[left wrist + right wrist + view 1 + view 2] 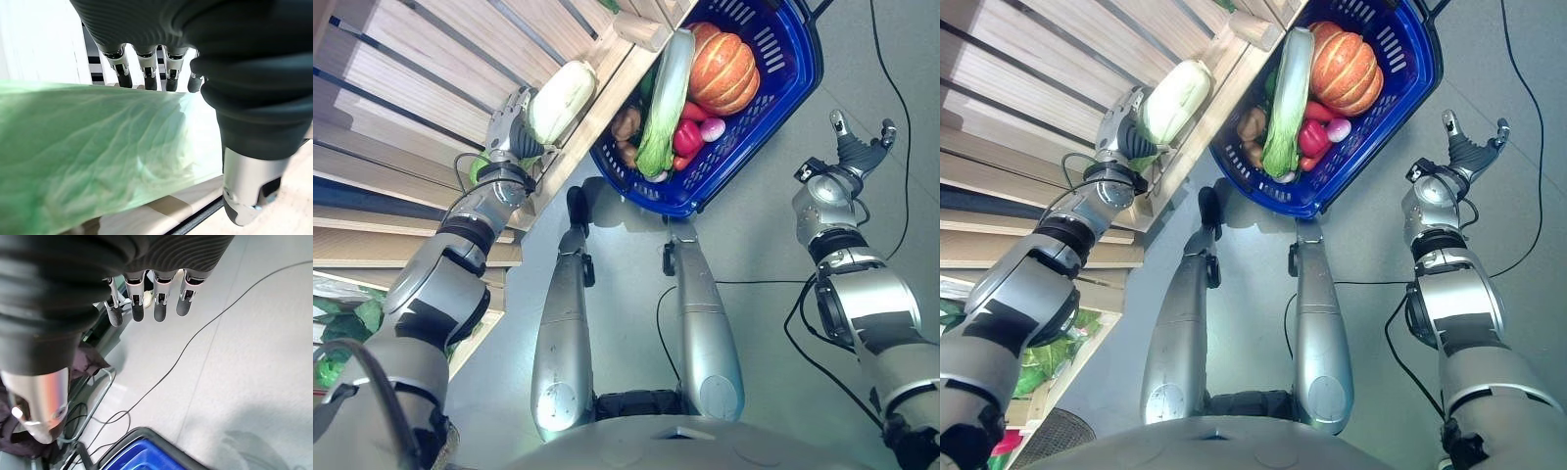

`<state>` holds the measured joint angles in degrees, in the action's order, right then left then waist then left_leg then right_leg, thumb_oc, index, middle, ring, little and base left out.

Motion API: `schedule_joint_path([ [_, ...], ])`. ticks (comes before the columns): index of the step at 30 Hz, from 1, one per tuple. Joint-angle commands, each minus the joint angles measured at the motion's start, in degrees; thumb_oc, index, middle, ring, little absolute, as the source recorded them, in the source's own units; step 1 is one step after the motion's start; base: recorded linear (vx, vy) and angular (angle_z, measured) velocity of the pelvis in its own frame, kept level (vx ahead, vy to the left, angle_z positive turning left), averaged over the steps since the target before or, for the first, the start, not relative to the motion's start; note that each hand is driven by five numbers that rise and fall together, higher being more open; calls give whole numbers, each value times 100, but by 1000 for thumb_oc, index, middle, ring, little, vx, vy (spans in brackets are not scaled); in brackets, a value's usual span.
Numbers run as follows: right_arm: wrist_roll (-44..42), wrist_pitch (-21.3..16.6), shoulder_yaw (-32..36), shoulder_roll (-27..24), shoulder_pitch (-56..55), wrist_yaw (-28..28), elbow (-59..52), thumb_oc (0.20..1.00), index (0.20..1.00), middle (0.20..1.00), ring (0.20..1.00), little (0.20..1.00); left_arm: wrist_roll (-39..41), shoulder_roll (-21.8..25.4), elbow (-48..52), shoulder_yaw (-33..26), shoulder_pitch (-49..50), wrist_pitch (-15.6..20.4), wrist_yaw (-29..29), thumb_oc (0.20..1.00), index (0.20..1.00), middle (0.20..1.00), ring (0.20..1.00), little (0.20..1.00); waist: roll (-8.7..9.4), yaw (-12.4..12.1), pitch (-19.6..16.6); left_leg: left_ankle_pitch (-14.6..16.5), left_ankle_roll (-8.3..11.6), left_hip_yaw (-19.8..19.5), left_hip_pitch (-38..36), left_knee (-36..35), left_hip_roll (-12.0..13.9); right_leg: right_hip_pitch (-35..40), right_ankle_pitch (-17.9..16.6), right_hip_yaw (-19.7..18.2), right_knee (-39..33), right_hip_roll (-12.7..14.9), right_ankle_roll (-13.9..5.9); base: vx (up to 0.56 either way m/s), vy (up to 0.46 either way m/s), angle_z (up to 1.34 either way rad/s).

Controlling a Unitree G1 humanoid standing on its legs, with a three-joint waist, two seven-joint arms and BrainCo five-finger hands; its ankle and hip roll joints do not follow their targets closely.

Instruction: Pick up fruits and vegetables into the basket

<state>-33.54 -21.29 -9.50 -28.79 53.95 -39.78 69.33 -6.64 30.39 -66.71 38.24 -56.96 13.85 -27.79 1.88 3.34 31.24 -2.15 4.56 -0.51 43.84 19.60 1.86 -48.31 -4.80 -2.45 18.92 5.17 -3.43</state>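
Several vegetables already fill the blue basket (pixel 773 93) on the floor; left hand (pixel 512 132) fingers are spread beside a pale cabbage (pixel 560 100) over the wooden shelf (pixel 401 78). Right hand (pixel 855 147) hangs open, empty.

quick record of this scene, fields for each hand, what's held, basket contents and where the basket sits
left hand: left hand at the wooden shelf, fingers spread beside the pale green cabbage
held item: none, cabbage lying at the shelf's front edge
right hand: right hand open, holding nothing, above the grey floor
basket: blue basket on the floor beside the shelf
basket contents: orange pumpkin, long green cabbage, red pepper, other small produce
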Motion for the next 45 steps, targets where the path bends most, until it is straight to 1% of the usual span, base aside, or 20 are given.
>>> schedule_joint_path([
  [1, 85, -282, -63, -291, -135, -125, -175, 1000, 1000, 1000, 1000, 1000, 250, -50, -613, -477, 31, -295, 214, 1000, 1000, 1000, 1000, 1000, -145, 69, -145, 246, -182, 11, 115, 52, -143, 229, 432, 381, 207, -230, 35, 0, 0, 0],
  [2, 99, -288, -66, -279, -125, -141, -192, 1000, 1000, 1000, 1000, 1000, 274, -56, -649, -476, 9, -325, 268, 1000, 1000, 1000, 1000, 1000, -138, 72, -145, 247, -182, 8, 118, 44, -142, 223, 431, 381, 203, -232, 34, 0, 0, 0],
  [3, 106, -282, -76, -266, -106, -158, -214, 1000, 1000, 1000, 1000, 1000, 276, -74, -701, -476, -11, -353, 323, 912, 912, 912, 912, 912, -128, 77, -145, 249, -183, 8, 127, 46, -141, 211, 430, 379, 206, -234, 33, 0, 0, 0],
  [4, 98, -289, -83, -261, -94, -157, -219, 1000, 1000, 1000, 1000, 1000, 284, -79, -751, -472, -34, -387, 382, 736, 736, 736, 736, 736, -121, 82, -145, 252, -184, 9, 133, 47, -140, 205, 429, 379, 204, -236, 32, 0, 0, 0],
  [5, 93, -297, -90, -253, -87, -158, -222, 1000, 1000, 1000, 1000, 1000, 294, -81, -799, -466, -47, -392, 448, 416, 416, 416, 416, 416, -116, 86, -145, 254, -184, 11, 133, 46, -139, 204, 426, 380, 200, -236, 32, 0, 0, 0],
  [6, 95, -308, -99, -236, -79, -168, -230, 1000, 1000, 1000, 1000, 1000, 328, -83, -852, -464, -57, -380, 533, 200, 200, 200, 200, 200, -111, 90, -145, 255, -183, 14, 132, 46, -135, 204, 423, 378, 198, -236, 30, 0, 0, 0],
  [9, 77, -308, -113, -236, -57, -160, -245, 1000, 1000, 1000, 1000, 1000, 414, -85, -913, -454, -61, -380, 694, 200, 200, 200, 200, 200, -105, 96, -145, 258, -180, 20, 139, 54, -130, 196, 417, 377, 195, -235, 29, 0, 0, 0],
  [10, 85, -313, -114, -244, -26, -149, -251, 1000, 1000, 1000, 1000, 1000, 459, -87, -946, -447, -61, -388, 785, 200, 200, 200, 200, 200, -106, 105, -145, 213, -180, 19, 158, 29, -140, 177, 364, 375, 160, -233, 28, 0, 0, 0],
  [14, 79, -289, -126, -245, -14, -151, -293, 1000, 1000, 1000, 1000, 1000, 568, -60, -986, -443, -33, -375, 888, 200, 200, 200, 200, 200, -118, 107, -145, 212, -178, 19, 152, 23, -148, 191, 358, 363, 127, -227, 30, 0, 0, 0],
  [22, 88, -352, -150, -197, -44, -174, -314, 1000, 1000, 1000, 1000, 1000, 619, -57, -1027, -480, 11, -346, 895, 200, 200, 200, 200, 200, -124, 93, -145, 252, -168, 25, 134, 41, -137, 216, 395, 366, 134, -217, 26, 0, 0, 0],
  [25, 115, -340, -157, -195, -27, -190, -339, 1000, 1000, 1000, 1000, 1000, 675, -37, -1031, -496, 2, -336, 919, 200, 200, 200, 200, 200, -125, 94, -145, 205, -168, 20, 135, 3, -143, 217, 357, 371, 102, -212, 26, 0, 0, 0],
  [27, 125, -334, -176, -181, -19, -199, -353, 1000, 1000, 1000, 1000, 1000, 732, -47, -1023, -508, 14, -314, 909, 200, 200, 200, 200, 200, -124, 90, -145, 198, -170, 19, 127, -5, -147, 223, 350, 371, 93, -214, 27, 0, 0, 0],
  [28, 128, -346, -177, -180, -58, -189, -389, 1000, 1000, 1000, 1000, 1000, 904, -44, -977, -517, 34, -308, 924, 200, 200, 200, 200, 200, -122, 84, -145, 238, -167, 16, 107, 12, -140, 245, 386, 372, 109, -214, 27, 0, 0, 0],
  [29, 127, -345, -174, -182, -44, -189, -394, 1000, 1000, 1000, 1000, 1000, 918, -39, -976, -525, 21, -303, 924, 200, 200, 200, 200, 200, -122, 88, -145, 197, -168, 14, 131, -9, -145, 222, 349, 373, 89, -210, 27, 0, 0, 0],
  [30, 100, -355, -180, -178, -78, -158, -427, 1000, 1000, 1000, 1000, 1000, 1101, -53, -967, -564, 60, -247, 912, 200, 200, 200, 200, 200, -123, 83, -145, 238, -166, 14, 103, 13, -142, 244, 384, 371, 114, -214, 28, 0, 0, 0],
  [33, 144, -464, -165, -153, -126, -67, -524, 1000, 1000, 1000, 1000, 1000, 1636, -40, -893, -839, 103, -31, 907, 200, 200, 200, 200, 200, -123, 80, -145, 195, -169, 3, 123, -8, -152, 220, 363, 366, 108, -213, 30, 0, 0, 0],
  [34, 178, -543, -152, -116, -207, -18, -636, 1000, 1000, 1000, 1000, 1000, 1935, -29, -796, -1021, 168, 151, 892, 200, 200, 200, 200, 200, -120, 67, -145, 240, -164, -7, 95, 17, -151, 245, 404, 366, 138, -214, 23, 0, 0, 0],
  [38, 222, -663, -153, -63, -341, 136, -998, 1000, 1000, 1000, 1000, 1000, 2489, 28, -468, -1425, 304, 586, 929, 200, 200, 200, 200, 200, -127, 46, -145, 239, -160, -37, 58, 17, -179, 274, 411, 371, 146, -212, 24, -1, -8, 0],
  [41, 291, -688, -153, -48, -410, 145, -1270, 1000, 1000, 1000, 1000, 1000, 2694, 49, -164, -1608, 388, 725, 828, 200, 200, 200, 200, 200, -143, 42, -145, 191, -159, -47, 53, -24, -197, 275, 381, 377, 120, -209, 28, 0, 0, 0],
  [45, 385, -661, -148, -52, -519, 146, -1740, 1000, 1000, 1000, 1000, 1000, 2863, 114, 386, -1948, 511, 843, 654, 200, 200, 200, 200, 200, -175, 7, -145, 227, -150, -76, 11, -18, -198, 310, 467, 392, 191, -205, 32, 0, 0, 0],
])
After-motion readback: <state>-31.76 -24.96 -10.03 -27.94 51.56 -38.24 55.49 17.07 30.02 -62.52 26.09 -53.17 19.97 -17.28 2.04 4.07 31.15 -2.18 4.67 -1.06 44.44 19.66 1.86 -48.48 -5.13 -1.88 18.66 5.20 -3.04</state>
